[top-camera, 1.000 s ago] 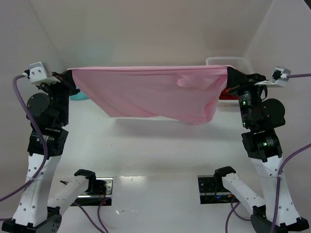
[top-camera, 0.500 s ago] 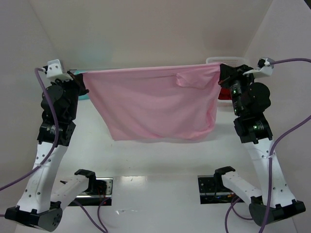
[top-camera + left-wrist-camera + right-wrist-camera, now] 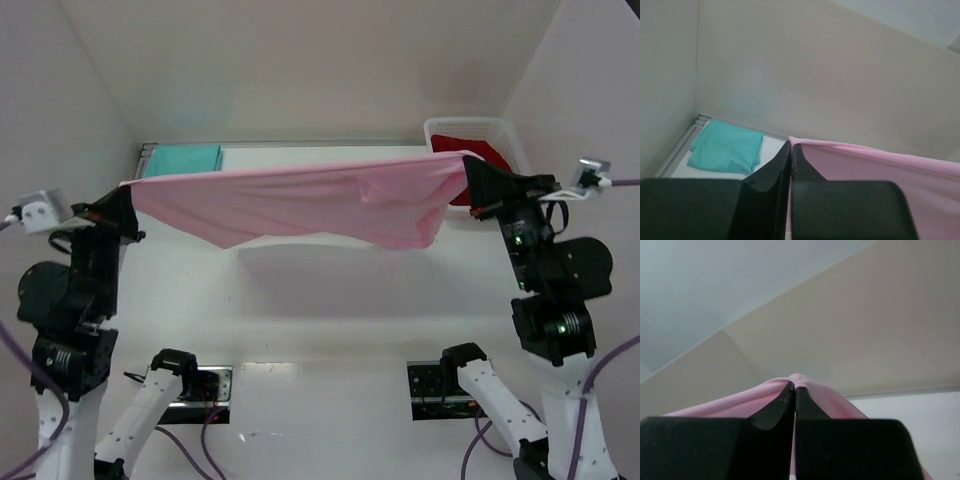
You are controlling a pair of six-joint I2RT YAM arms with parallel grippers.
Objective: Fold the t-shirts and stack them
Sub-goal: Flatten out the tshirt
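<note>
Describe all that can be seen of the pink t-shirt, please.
The pink t-shirt is thin, soft, light pink cloth, stretched wide in the air between the left tool and the right tool, each shut on one end of its top edge. That edge runs nearly straight; the rest hangs below in loose folds, apparently clear of the table.

Overhead, wrist close-ups sharing pink t-shirt (image 3: 300,200)

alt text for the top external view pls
A pink t-shirt hangs stretched in the air between the left tool and right tool, each shut on one end, its cloth sagging above the white table. Behind it, a folded teal shirt lies at far left and a red shirt sits in a white basket at far right.
</note>
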